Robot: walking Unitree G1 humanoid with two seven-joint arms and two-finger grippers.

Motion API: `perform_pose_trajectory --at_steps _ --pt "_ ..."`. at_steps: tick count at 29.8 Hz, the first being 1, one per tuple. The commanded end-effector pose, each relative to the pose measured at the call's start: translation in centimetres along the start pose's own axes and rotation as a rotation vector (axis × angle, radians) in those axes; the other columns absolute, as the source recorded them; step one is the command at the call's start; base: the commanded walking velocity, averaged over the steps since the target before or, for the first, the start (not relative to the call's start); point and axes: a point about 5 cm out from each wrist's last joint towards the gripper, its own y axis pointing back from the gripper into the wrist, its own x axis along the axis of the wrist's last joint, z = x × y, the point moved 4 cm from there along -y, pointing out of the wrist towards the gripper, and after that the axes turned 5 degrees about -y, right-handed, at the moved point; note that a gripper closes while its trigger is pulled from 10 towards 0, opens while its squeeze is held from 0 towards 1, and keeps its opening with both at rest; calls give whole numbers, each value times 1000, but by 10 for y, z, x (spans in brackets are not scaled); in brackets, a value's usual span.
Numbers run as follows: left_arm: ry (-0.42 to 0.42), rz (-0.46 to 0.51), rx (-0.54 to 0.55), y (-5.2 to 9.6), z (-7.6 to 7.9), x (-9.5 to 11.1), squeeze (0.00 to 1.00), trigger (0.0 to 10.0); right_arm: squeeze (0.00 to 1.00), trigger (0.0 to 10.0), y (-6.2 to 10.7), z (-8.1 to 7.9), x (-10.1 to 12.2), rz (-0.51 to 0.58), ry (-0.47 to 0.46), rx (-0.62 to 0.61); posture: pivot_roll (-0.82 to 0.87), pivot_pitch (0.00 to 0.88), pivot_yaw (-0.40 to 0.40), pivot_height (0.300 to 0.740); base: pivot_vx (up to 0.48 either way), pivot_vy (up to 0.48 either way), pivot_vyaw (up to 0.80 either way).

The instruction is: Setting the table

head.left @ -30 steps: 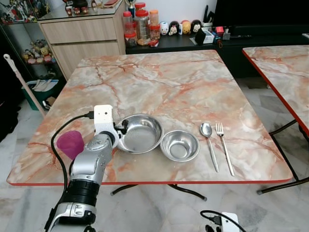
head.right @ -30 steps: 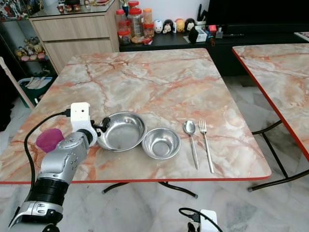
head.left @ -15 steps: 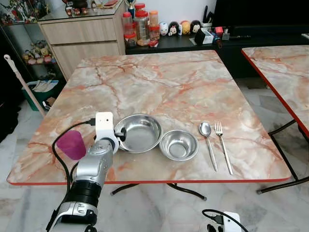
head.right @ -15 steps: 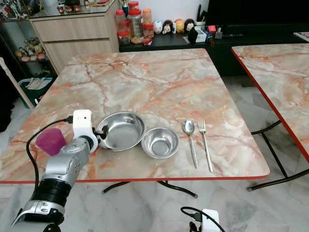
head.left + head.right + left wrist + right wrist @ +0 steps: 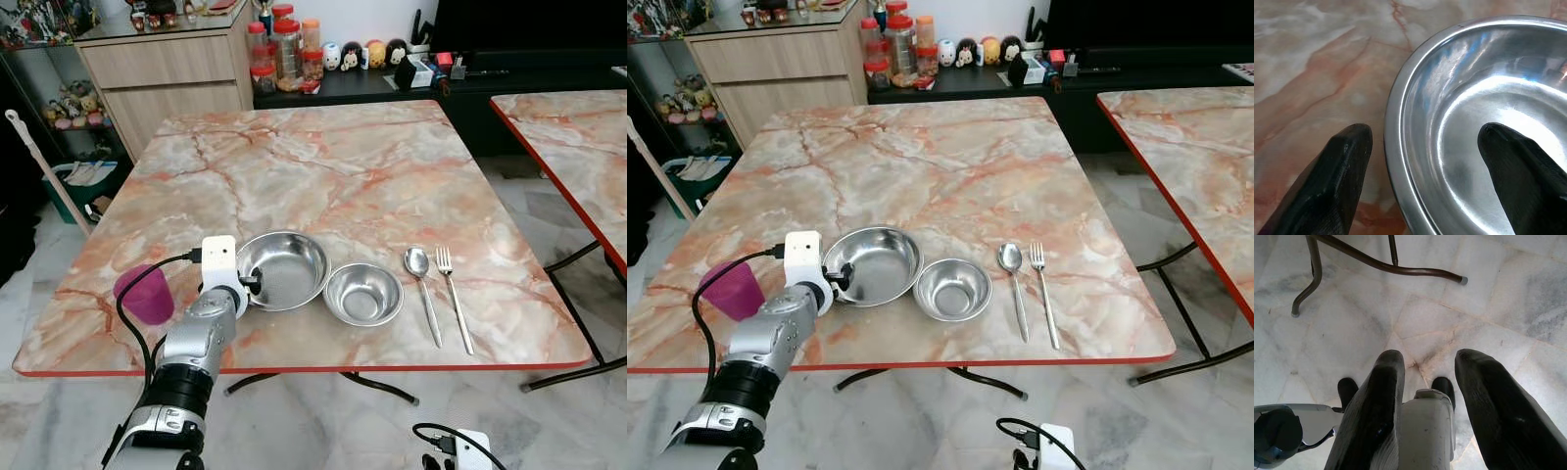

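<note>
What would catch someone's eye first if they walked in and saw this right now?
Most striking is the left gripper at the near-left rim of the large steel bowl, one black finger inside, one outside, open. Beside it on the marble table sit a smaller steel bowl, then a spoon and fork laid parallel to its right. A magenta cup stands near the table's left edge.

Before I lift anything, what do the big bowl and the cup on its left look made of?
Large bowl: looks like polished metal, probably stainless steel; mirror-like glare and reflections show in the left wrist view. Cup: looks like magenta plastic, slightly translucent with a dull sheen, though that is a guess from its look.
</note>
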Motion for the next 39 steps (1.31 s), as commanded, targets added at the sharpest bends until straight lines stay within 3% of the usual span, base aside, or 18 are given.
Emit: perform_pose_trajectory --at_steps 1,5,6,8,9,39 --pt "40 -11 7 -2 -1 3 0 10000 0 10000 0 1 1 5 -11 -7 -148 0 66 740 0 0 0" --pt "59 -16 8 -2 -2 2 0 10000 0 10000 0 2 1 5 -11 -7 -148 0 66 740 0 0 0" --pt "69 -21 3 -3 -1 1 0 863 0 10000 0 2 1 5 -11 -6 -147 0 66 740 0 0 0" --pt "76 -25 1 -3 -1 1 0 863 0 10000 0 2 2 4 -11 -6 -147 0 66 740 0 0 0" --pt "83 -31 3 -3 -2 0 0 0 0 10000 0 2 2 4 -10 -4 -147 0 66 740 0 0 0" --pt "93 -43 56 -4 -18 -4 0 0 0 10000 -1 3 6 8 -8 2 -148 0 61 740 0 0 0"
